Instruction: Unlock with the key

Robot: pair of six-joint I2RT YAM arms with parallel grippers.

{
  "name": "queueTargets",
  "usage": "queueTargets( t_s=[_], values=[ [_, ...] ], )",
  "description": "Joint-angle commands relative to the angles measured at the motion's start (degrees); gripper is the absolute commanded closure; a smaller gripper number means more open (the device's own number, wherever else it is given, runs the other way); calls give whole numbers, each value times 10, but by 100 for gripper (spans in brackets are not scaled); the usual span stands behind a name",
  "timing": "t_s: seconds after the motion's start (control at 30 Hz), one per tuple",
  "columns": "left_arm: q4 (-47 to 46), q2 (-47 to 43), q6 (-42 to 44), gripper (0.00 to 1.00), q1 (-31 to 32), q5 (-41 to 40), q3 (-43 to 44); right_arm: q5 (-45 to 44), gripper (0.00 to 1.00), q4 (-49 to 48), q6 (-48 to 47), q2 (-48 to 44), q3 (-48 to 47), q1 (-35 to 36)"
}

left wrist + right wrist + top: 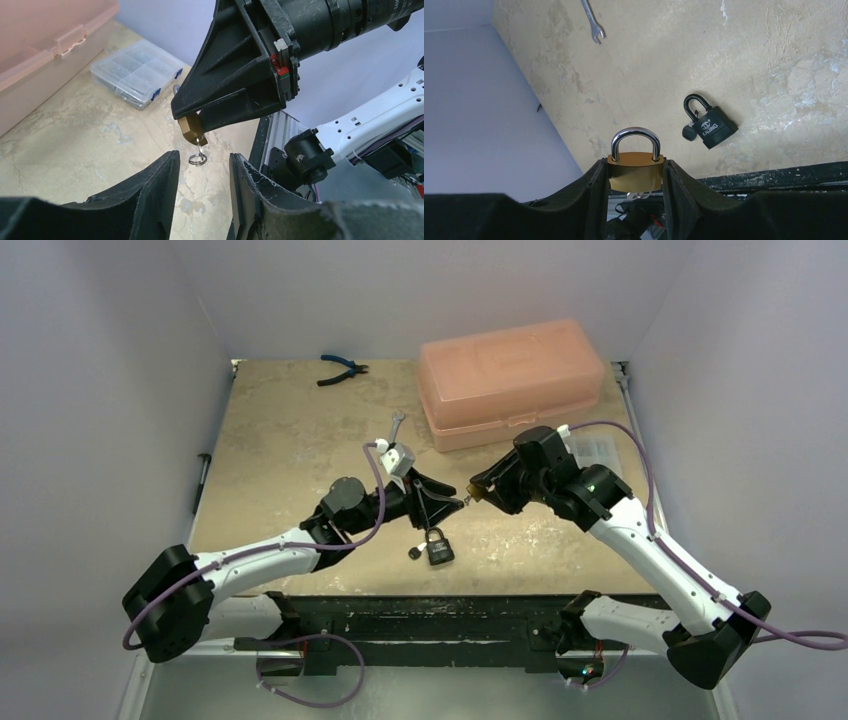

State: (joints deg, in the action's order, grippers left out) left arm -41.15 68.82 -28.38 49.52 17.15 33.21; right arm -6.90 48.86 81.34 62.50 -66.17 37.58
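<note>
While gripping brass padlock (634,169) in right claw (632,172), needed to centre gaping left claw (204,159) on dangling key (200,144) before closing.

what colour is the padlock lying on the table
That padlock is black, shackle included, with white lettering on the body; it shows best in the right wrist view.

Soft, even light falls from above in all three views, giving the pale walls (100,390) a cool lavender cast and leaving only faint shadows on the mottled beige tabletop (290,440). In the left wrist view the black fingers (155,200) of the left gripper (204,162) blur along the bottom edge, and the translucent salmon-pink plastic box (45,45) at upper left is soft. In the right wrist view a white highlight glints on the chrome shackle (635,131) of the brass padlock (634,170), while the small black padlock (714,127) is crisp, its lettering legible.
</note>
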Motion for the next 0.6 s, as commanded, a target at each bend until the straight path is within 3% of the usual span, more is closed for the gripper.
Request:
queueTargets(
  t_s=[0.0,0.57],
  values=[
    [-21,3,-4,57,-4,13,16,-17,100,-15,10,-11,-12,2],
    [2,49,23,69,-3,13,54,-17,100,-22,8,-5,-14,3]
  ],
)
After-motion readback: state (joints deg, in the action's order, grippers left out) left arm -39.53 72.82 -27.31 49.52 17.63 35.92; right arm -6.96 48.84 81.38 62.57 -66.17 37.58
